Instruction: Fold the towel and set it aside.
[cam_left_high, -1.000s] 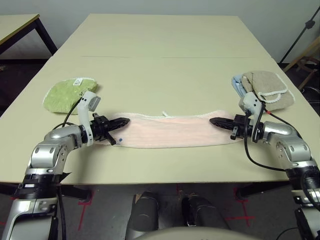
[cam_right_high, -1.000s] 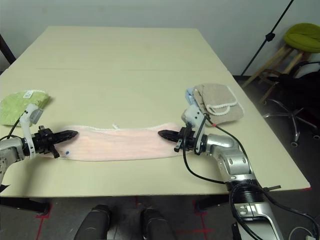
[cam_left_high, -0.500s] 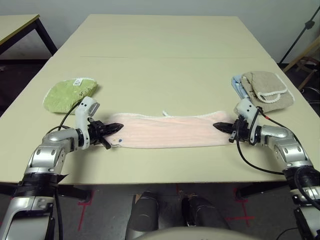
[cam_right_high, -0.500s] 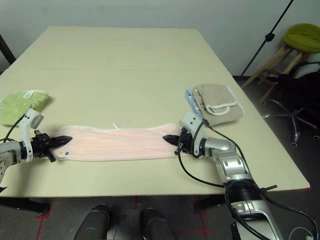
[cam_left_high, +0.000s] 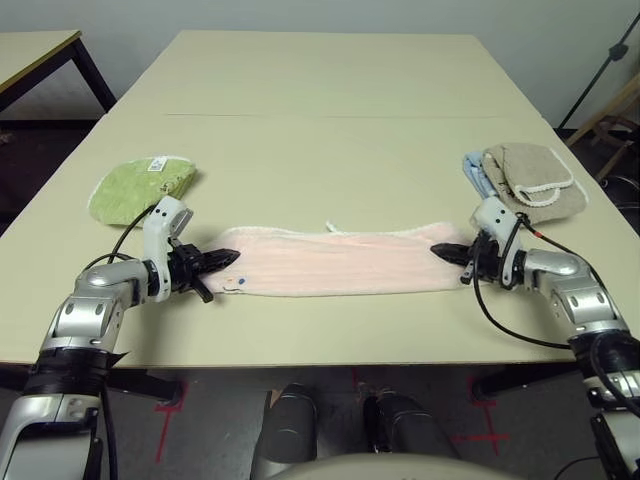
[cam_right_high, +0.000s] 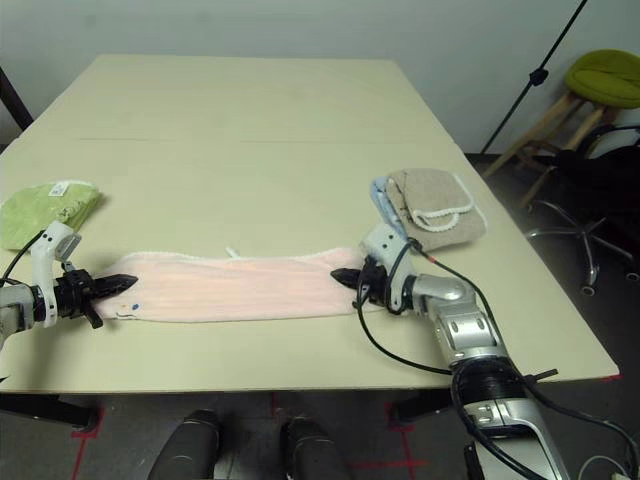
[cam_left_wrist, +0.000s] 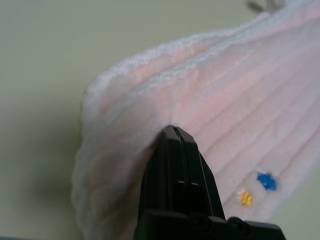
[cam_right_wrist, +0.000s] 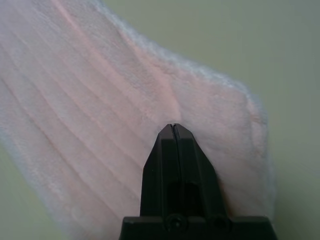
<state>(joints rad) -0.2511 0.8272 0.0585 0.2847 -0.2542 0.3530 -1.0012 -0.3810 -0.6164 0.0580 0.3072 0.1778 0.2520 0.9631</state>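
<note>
Towel: the pink towel (cam_left_high: 335, 261) lies in a long strip across the counter (cam_left_high: 320, 130).
Left pincer (cam_left_high: 228, 257): shut tight, tip on the towel's end.
Right pincer (cam_left_high: 441, 251): shut tight, on the other end.
Left wrist view: tiny blue and yellow marks (cam_left_wrist: 266, 181).

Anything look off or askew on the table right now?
Nothing stands out. The pink towel lies flat as a long strip on the table, with a shut hand at each end: left hand, right hand. The green towel and the beige and blue towels sit aside.
</note>
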